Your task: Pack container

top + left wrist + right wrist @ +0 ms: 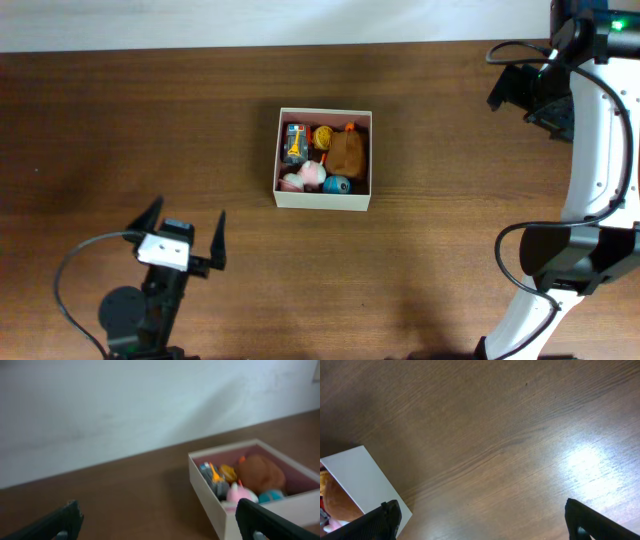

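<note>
The container (325,198) is a square shallow cardboard box with cream-white walls, at the table's middle. It holds several small toys: a brown plush (346,154), a grey toy car (294,144), a pink ball (311,175), a blue ball (336,184). The container also shows in the left wrist view (210,491) and in the right wrist view (365,480). My left gripper (185,228) is open and empty, near the front left, well away from the container. My right gripper (520,92) is open and empty at the far right, raised over bare table.
The dark wood table (150,130) runs to a white wall (125,400) at the back. My right arm's white links (590,200) and cables stand along the right edge.
</note>
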{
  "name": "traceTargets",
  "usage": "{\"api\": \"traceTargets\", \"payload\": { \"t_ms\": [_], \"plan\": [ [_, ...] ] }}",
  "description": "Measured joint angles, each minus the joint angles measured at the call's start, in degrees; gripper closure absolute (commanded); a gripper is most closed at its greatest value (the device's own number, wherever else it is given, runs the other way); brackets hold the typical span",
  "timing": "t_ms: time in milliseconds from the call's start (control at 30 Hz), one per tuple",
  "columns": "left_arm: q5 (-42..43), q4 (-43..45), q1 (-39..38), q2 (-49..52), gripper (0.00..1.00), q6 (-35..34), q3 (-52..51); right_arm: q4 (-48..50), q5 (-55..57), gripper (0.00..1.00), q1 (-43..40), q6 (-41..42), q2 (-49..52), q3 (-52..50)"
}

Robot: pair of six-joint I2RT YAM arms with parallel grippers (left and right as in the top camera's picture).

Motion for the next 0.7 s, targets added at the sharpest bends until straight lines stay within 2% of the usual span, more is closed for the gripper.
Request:
{"api": "traceTargets", "payload": {
  "t_ms": [367, 700],
  "plan": [
    [2.0, -1.7, 0.0, -10.1, 0.01, 0.0, -13.0, 0.0, 0.0, 0.01, 0.0, 0.0, 0.0, 0.0],
    [0.0, -3.7, 0.0, -13.5, 0.00, 0.0, -13.8, 0.0, 0.0, 0.01, 0.0, 0.0, 0.0, 0.0]
  ]
}}
